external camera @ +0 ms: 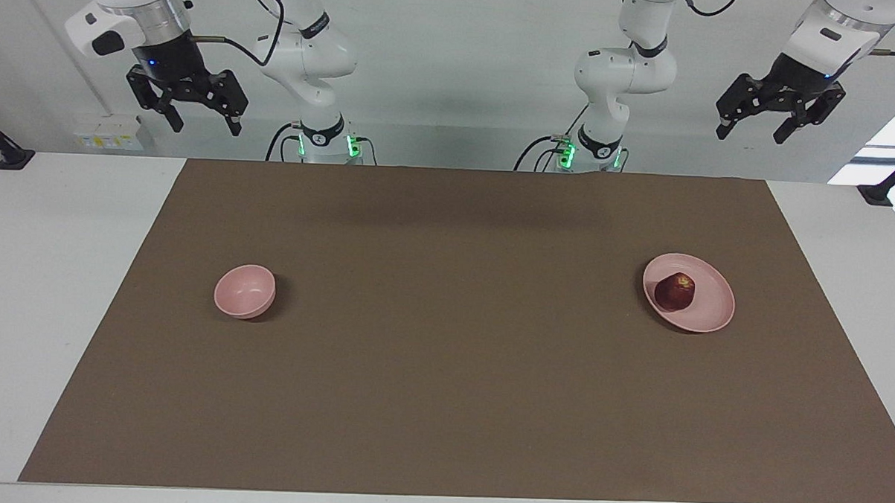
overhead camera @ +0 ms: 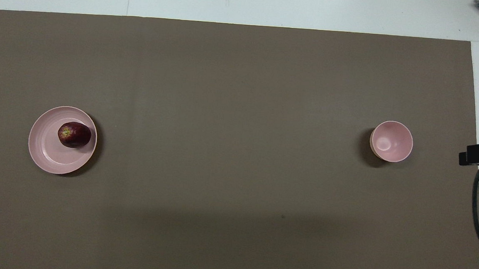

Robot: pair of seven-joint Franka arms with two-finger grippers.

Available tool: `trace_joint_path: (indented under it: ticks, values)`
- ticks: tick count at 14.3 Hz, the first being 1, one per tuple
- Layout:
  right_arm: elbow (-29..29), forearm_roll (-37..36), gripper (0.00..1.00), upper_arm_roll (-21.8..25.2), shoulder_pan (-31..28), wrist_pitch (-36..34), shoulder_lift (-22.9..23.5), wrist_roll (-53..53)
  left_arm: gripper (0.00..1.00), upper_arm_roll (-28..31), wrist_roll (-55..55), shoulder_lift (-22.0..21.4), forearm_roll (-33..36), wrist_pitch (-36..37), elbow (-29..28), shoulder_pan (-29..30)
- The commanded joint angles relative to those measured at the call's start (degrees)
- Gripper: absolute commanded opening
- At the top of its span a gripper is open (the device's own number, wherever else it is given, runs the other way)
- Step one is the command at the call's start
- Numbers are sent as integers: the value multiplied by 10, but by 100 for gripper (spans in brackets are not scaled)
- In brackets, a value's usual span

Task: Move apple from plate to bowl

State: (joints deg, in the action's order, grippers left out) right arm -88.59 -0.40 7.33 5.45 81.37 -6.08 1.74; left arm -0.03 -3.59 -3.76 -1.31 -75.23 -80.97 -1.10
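The right gripper (external camera: 194, 116) hangs high with fingers spread, empty, above the table's edge. The bowl (external camera: 244, 291) sits empty below. The apple (external camera: 675, 291) rests on the plate (external camera: 706, 320), waiting for the raised, spread left gripper (external camera: 753, 122).

This is a robotics lab. Two white robot arms (external camera: 313, 61) are bolted at the upper edge of a white surface (external camera: 37, 282), green status lights glowing at their bases. A plain brown mat (external camera: 457, 401) covers the middle of the surface, cables (external camera: 259, 10) loop along the arms, and a bare pale wall (external camera: 461, 73) fills the top of the frame.
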Motion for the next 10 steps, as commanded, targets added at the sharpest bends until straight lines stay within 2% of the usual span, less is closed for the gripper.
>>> trace_joint_path:
  ticks: [1, 4, 7, 10]
  values:
    - [5, -1, 100, -3, -11, -8, 2, -43, 100, -1, -4, -17, 7, -40, -27, 0]
    - [-1, -5, 100, -3, -10, -1, -1, -46, 100, -1, -6, -26, 9, -57, -48, 3]
    - [-3, -8, 100, -3, -10, -1, -1, -46, 100, -1, -7, -59, 9, -97, -108, 4]
    - [-4, -20, 100, -3, -9, 0, -3, -46, 100, -1, -7, -57, 9, -125, -141, 5]
